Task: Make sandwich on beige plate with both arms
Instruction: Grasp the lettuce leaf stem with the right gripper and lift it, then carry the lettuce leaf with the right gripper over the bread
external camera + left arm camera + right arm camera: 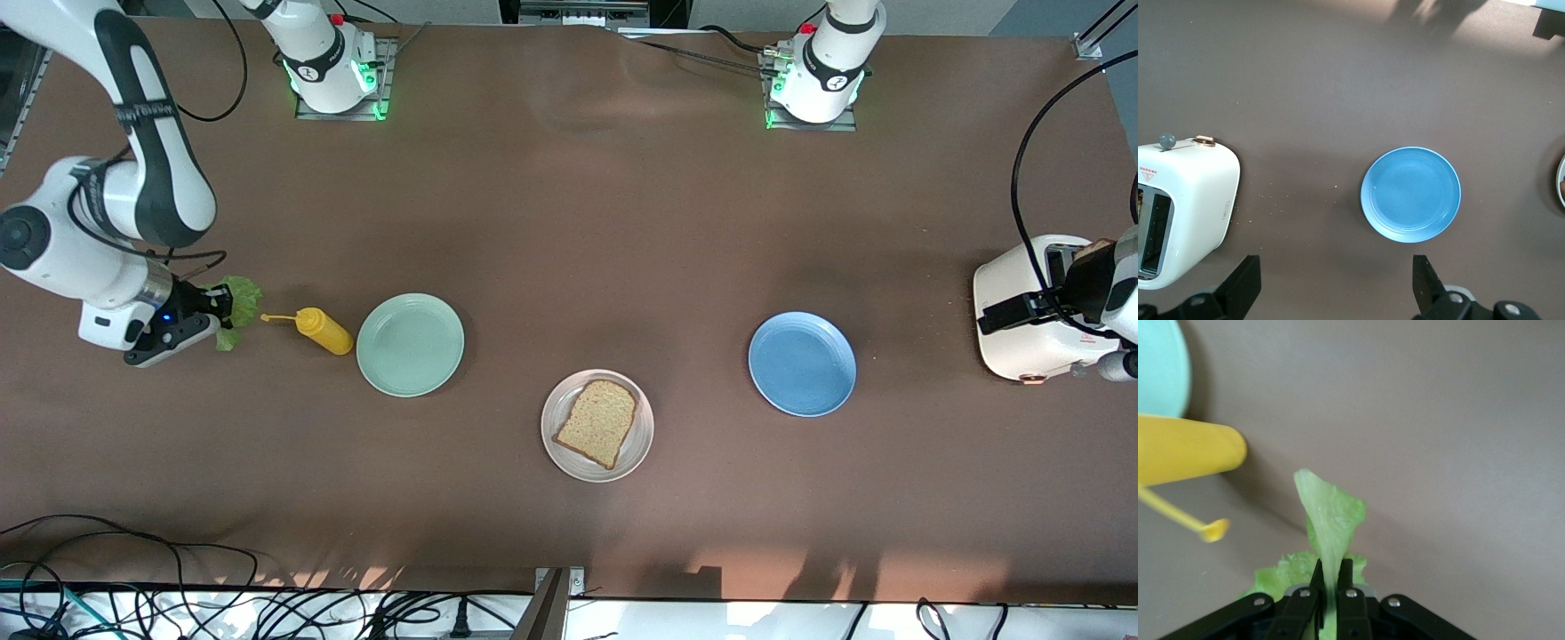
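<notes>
A slice of brown bread (pixel 597 423) lies on the beige plate (pixel 644 437), which sits on the table nearer the front camera than the other plates. The ruffled green lettuce leaf (pixel 240 300) is at the right arm's end of the table, beside a yellow bottle. My right gripper (pixel 220 313) is shut on the lettuce (pixel 1331 510), whose edge is pinched between the closed fingers of the right gripper (pixel 1329 572). My left gripper (pixel 1058 298) hangs above the toaster end of the table. In its wrist view the left gripper (pixel 1337 287) is open, with nothing between the fingers.
A yellow squeeze bottle (pixel 324 331) lies on its side between the lettuce and a mint-green plate (pixel 410 344). A blue plate (pixel 802 364) sits toward the left arm's end. A white toaster (pixel 1031 342) stands at that end of the table. Cables run along the front edge.
</notes>
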`<state>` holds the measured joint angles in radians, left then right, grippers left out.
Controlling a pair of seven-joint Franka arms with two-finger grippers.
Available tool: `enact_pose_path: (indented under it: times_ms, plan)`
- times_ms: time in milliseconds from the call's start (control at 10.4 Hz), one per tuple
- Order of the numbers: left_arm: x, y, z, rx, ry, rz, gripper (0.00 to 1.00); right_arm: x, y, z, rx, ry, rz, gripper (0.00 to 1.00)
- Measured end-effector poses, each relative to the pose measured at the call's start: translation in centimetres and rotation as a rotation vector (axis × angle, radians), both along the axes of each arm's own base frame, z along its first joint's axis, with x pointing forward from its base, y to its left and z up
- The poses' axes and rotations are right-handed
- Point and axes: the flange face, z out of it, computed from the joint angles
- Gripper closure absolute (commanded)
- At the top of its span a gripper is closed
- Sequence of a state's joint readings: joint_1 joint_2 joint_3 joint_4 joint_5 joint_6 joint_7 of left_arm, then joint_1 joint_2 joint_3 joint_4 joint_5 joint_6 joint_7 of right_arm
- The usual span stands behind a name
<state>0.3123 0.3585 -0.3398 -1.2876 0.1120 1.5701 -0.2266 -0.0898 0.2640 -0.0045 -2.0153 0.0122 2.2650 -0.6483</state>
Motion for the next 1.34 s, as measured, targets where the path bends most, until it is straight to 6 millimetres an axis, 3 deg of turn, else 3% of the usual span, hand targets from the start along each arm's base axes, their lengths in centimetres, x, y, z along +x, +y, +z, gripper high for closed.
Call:
enact_pose_path:
  times_ms: [192, 383, 671, 959, 1342]
  plan:
    - [0.0, 0.0, 0.0, 0.0, 0.0, 0.0, 0.0, -0.9, 0.7, 4.5, 0.003, -0.003, 0.011, 1.0]
    - [0.0, 0.0, 0.0, 0.0, 0.0, -0.001, 0.0, -1.5, 2.2, 7.6, 0.007, 0.021, -0.015, 1.0]
    - [0.0, 0.0, 0.0, 0.0, 0.0, -0.001, 0.0, -0.8, 7.5, 11.6, -0.001, 0.097, -0.103, 1.0]
    - [0.0, 0.0, 0.0, 0.0, 0.001, -0.002, 0.0, 0.8, 17.7, 14.5, 0.01, 0.105, -0.17, 1.0]
    - [0.0, 0.0, -0.1, 0.0, 0.002, -0.004, 0.0, 3.2, 32.4, 11.5, 0.082, 0.134, -0.284, 1.0]
